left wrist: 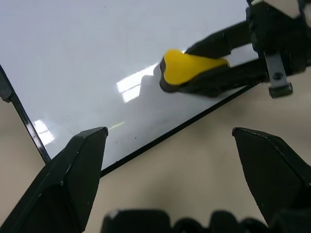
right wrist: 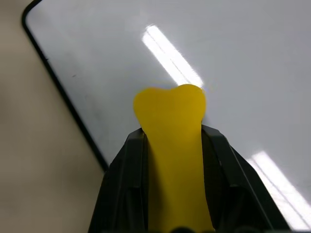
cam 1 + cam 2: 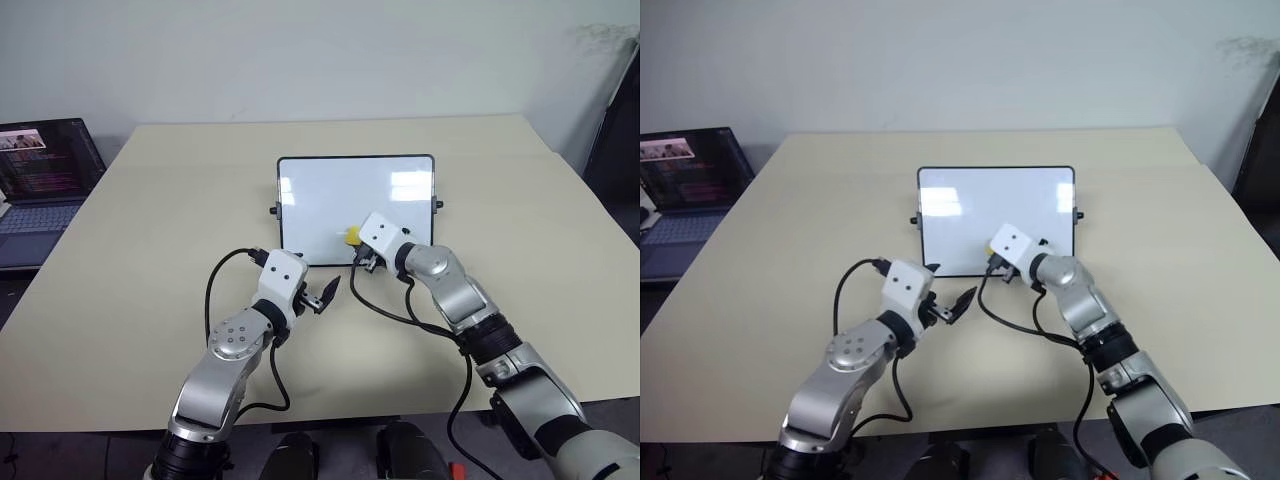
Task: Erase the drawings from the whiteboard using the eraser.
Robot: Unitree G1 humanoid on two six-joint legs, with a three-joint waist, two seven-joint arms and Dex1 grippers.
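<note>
**Right tool presses the eraser to the board's lower edge; left tool waits open**

The right tool is clamped on the small yellow eraser block with a dark underside, its two black fingers closed along the block's long sides so that the rounded tip projects ahead of them. This grip leaves the dark face free to meet the small glossy white whiteboard with a thin black frame, which stands propped up on the beige bench. The eraser sits just ahead of the right tool, low in front of the board near its lower rim; contact appears likely but cannot be confirmed. No dark marks are legible on the board surface around the eraser. The left tool stands with fingers spread and empty, beside the board's lower rim, apart from the eraser.
</note>
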